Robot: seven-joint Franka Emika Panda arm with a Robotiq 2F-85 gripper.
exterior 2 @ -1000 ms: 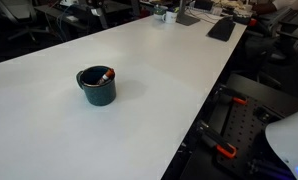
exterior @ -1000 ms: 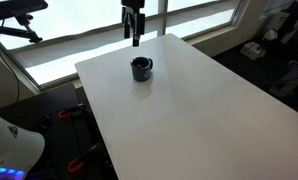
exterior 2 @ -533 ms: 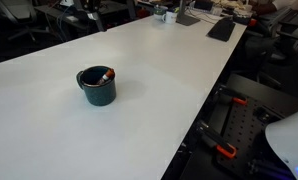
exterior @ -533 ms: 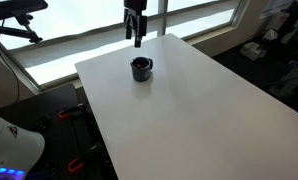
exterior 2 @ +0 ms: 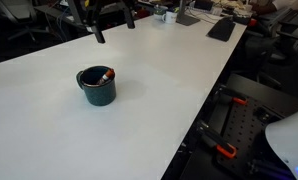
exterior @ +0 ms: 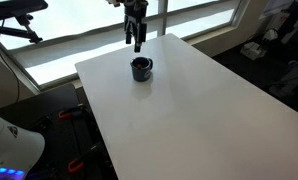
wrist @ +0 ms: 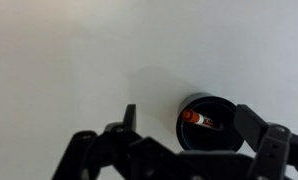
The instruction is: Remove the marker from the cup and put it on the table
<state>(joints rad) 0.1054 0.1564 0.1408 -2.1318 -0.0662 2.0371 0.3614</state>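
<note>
At four o'clock in the wrist view, the cup [wrist: 219, 110] sits off-centre between wide-open jaws, which could tip it, spilling the marker [wrist: 197, 119].

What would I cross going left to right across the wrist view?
Pincer finger → cup, with the marker inside → other finger.
</note>
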